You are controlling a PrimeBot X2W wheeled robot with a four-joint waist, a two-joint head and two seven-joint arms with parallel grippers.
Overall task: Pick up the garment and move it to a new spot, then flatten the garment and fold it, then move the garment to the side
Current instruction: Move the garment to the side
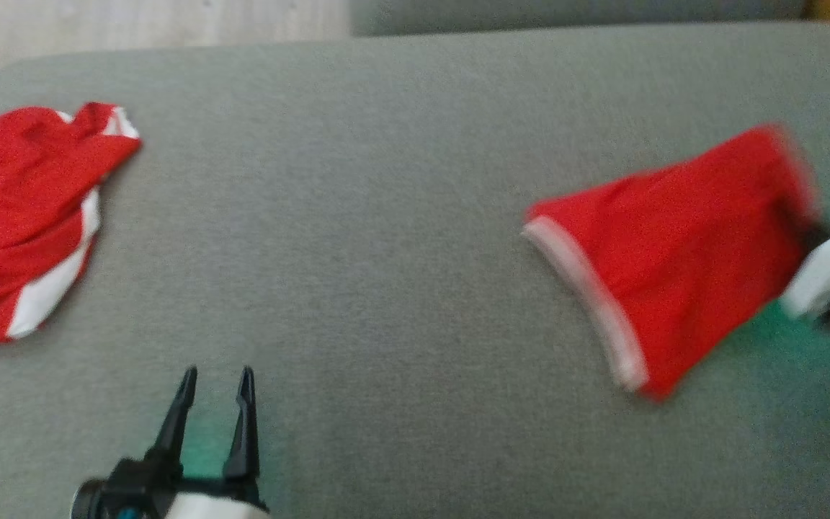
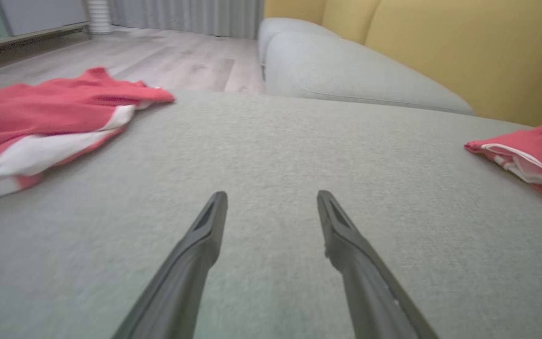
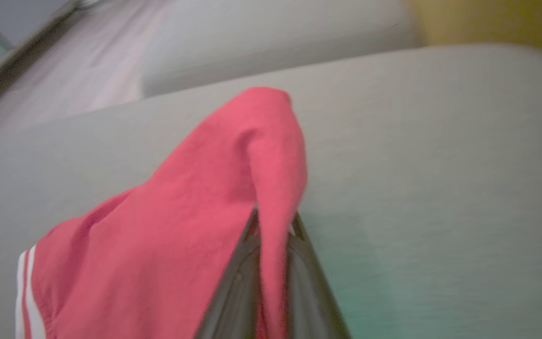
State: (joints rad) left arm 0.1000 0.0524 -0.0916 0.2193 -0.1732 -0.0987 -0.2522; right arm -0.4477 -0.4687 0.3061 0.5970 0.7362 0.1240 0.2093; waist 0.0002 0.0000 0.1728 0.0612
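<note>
At right, red white-hemmed garment (image 1: 674, 252), seemingly draped.

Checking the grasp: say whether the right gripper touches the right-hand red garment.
Touching. The right wrist view shows the right gripper shut on a fold of the red garment.
</note>
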